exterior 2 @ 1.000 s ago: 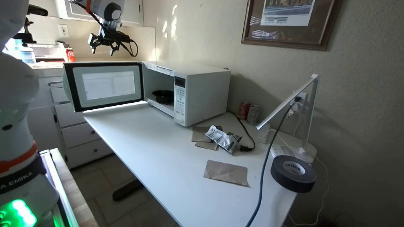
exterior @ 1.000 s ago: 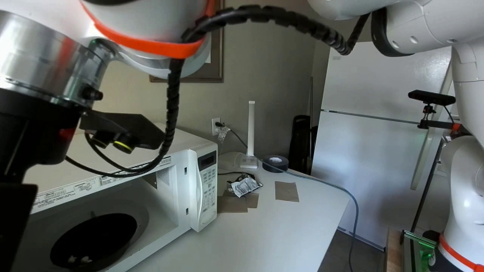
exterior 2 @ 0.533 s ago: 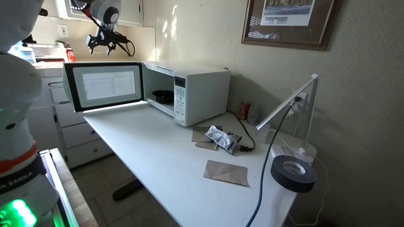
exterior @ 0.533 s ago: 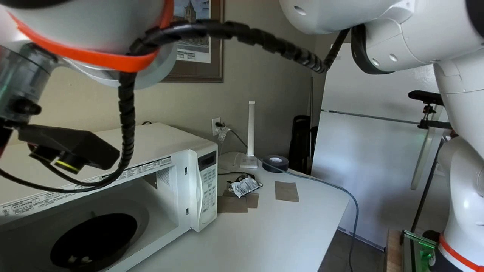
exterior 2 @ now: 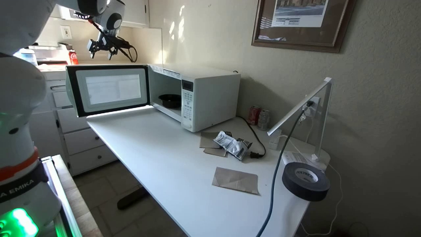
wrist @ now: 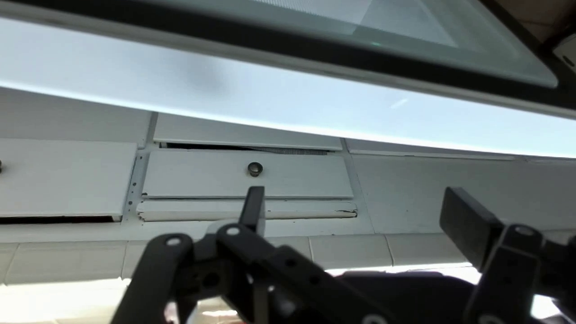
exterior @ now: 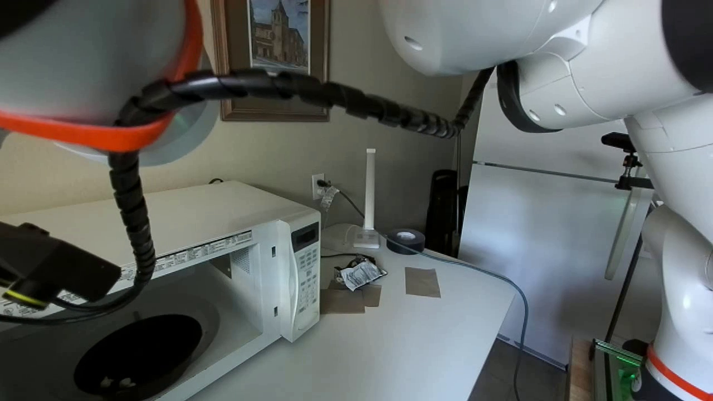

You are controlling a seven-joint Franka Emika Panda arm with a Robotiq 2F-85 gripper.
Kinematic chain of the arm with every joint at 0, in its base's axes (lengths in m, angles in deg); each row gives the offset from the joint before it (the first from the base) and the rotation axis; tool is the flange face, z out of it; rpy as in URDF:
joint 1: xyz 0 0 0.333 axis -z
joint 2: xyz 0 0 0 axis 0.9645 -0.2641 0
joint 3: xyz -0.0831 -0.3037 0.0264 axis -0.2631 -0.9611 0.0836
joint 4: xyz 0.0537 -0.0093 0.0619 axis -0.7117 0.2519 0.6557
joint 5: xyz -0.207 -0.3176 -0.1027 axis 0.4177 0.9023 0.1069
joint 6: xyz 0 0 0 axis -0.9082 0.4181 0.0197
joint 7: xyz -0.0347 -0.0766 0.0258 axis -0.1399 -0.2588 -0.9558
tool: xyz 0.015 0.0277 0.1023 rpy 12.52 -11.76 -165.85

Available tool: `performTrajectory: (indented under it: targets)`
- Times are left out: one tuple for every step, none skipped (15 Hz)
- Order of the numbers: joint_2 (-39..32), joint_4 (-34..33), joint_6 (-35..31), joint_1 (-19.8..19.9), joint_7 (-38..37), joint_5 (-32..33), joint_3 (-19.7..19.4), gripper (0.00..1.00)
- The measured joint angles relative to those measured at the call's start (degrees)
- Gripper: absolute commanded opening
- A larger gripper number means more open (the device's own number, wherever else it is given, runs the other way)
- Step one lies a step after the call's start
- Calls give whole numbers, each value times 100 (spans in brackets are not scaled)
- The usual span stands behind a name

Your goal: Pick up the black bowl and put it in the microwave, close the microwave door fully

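Observation:
The black bowl (exterior: 139, 351) sits inside the white microwave (exterior 2: 213, 98); it also shows in an exterior view (exterior 2: 170, 101). Small pale spots show near its front edge. The microwave door (exterior 2: 111, 89) stands wide open, swung out to the side. In the wrist view the door's dark-framed edge (wrist: 288, 56) crosses the top of the picture. My gripper (exterior 2: 101, 57) is open and holds nothing, above and beyond the door's top edge, apart from it. In the wrist view its fingers (wrist: 355, 202) are wide apart. In an exterior view only the wrist camera part (exterior: 55, 267) shows; the fingers are out of frame.
The white table (exterior 2: 158, 148) holds cardboard pieces (exterior 2: 235, 180), a silver wrapper (exterior 2: 232, 144), a tape roll (exterior 2: 306, 181), a lamp (exterior 2: 324, 115) and two cans (exterior 2: 259, 117). A grey cable (exterior 2: 276, 171) crosses it. White drawers (wrist: 247, 173) lie beyond the door.
The arm has moved left in one exterior view; in the other the gripper has barely shifted. The bowl, the microwave and its open door have not moved.

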Motion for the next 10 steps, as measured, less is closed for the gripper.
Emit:
performTrajectory:
  targets:
    - [-69, -69, 0, -26, -40, 19, -6, 100]
    - [-125, -122, 0, -52, -91, 42, -20, 100]
    - [-171, -172, 0, -82, -141, 60, -45, 100]
    - [-205, -208, 0, -116, -194, 76, -83, 100]
    - [-224, -226, 0, -145, -246, 92, -118, 100]
    - [-234, -233, 0, -172, -301, 107, -153, 100]
    - [-237, -242, 15, -200, -356, 131, -192, 100]
    - [-241, -268, 77, -221, -435, 181, -219, 100]
    - [-250, -314, 171, -237, -523, 252, -236, 100]
    - [-255, -365, 293, -256, -614, 318, -260, 100]
